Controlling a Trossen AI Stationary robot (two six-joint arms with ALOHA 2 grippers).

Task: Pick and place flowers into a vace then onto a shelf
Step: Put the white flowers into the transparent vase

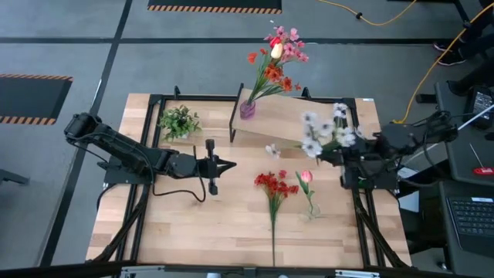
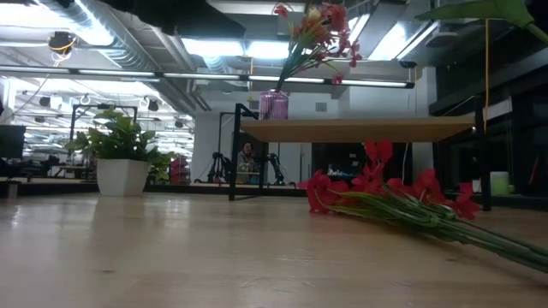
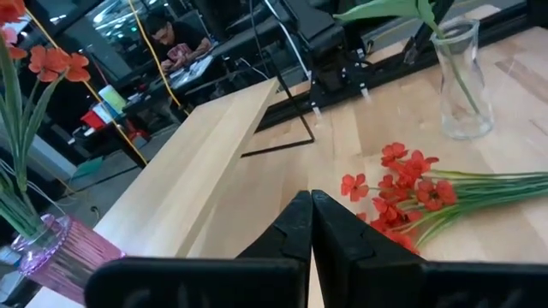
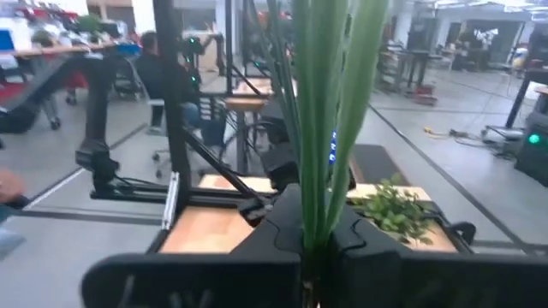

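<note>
Green stems (image 4: 330, 111) fill the right wrist view, clamped in right jaws; left jaws closed empty.

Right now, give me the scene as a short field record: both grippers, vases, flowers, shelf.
left gripper: shut, empty, over the table's middle
right gripper: shut on the white flowers, by the shelf's right end
shelf: carries the purple vase at its left end
purple vase: holds a red, pink and orange bouquet
clear glass vase: on the table, holds a pink tulip
red flowers: lying flat on the table
potted green plant: back left of the table
</note>
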